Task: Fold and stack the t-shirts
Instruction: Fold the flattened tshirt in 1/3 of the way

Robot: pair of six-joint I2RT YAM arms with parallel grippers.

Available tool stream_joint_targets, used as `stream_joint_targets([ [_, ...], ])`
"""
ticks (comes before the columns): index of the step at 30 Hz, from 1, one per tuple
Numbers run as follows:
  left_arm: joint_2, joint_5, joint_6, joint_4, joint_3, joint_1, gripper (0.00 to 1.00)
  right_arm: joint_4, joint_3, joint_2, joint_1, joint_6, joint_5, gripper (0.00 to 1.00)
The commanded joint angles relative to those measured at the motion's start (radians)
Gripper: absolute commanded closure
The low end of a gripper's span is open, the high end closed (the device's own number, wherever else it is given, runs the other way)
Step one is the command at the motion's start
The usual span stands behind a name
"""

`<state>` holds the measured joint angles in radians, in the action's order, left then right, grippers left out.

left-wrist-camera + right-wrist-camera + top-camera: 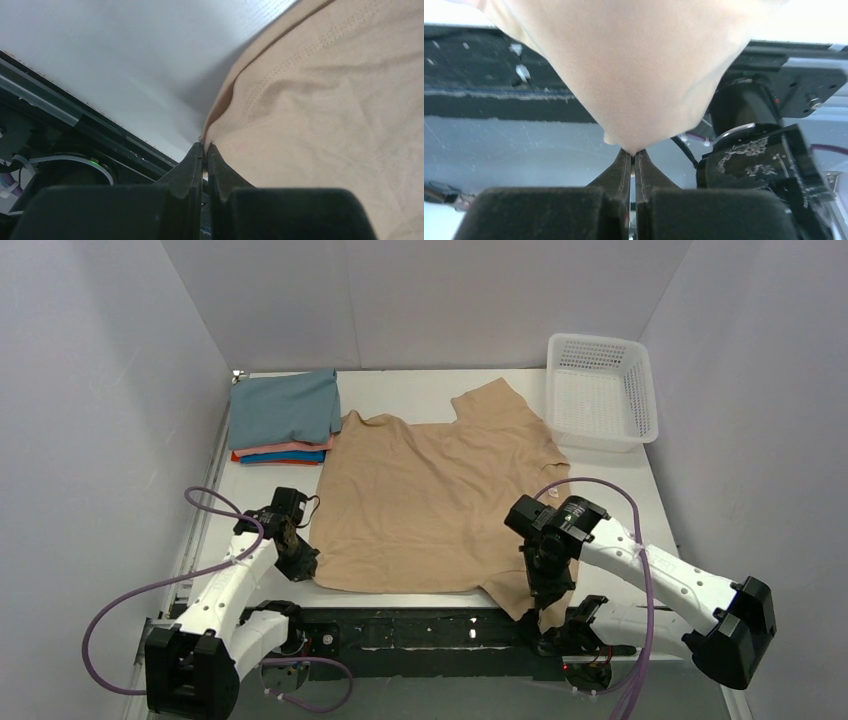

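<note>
A tan-beige t-shirt [430, 495] lies spread over the middle of the white table [420, 390]. My left gripper [305, 565] is shut on its near left hem corner, seen in the left wrist view [205, 146] with the cloth [325, 110] to the right. My right gripper [548, 592] is shut on the near right corner, which hangs past the table's near edge; in the right wrist view [633, 151] the cloth [634, 65] tapers down into the closed jaws. A stack of folded shirts sits back left: grey-blue [285, 408] on top, salmon [290, 448], bright blue [283, 456] and orange-red [240, 457] edges below.
A white plastic lattice basket [600, 390] stands at the back right corner. Grey walls enclose the table on three sides. The black base rail [420, 630] and purple cables [140, 590] run along the near edge.
</note>
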<state>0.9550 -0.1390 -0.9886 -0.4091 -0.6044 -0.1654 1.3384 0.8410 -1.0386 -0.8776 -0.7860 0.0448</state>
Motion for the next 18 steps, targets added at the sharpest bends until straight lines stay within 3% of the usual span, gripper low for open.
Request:
stream_joint_targets([
  [1, 0.062, -0.005, -0.007, -0.1, -0.065, 0.003, 1.0, -0.018, 0.112, -0.059, 0.056, 0.028, -0.16, 0.99],
  [6, 0.169, -0.019, -0.02, -0.072, -0.159, 0.003, 1.0, -0.062, 0.231, -0.126, 0.168, 0.124, -0.293, 0.99],
  [18, 0.396, -0.109, -0.017, -0.059, -0.359, 0.018, 1.0, -0.285, 0.448, -0.379, 0.332, 0.477, -0.275, 0.99],
])
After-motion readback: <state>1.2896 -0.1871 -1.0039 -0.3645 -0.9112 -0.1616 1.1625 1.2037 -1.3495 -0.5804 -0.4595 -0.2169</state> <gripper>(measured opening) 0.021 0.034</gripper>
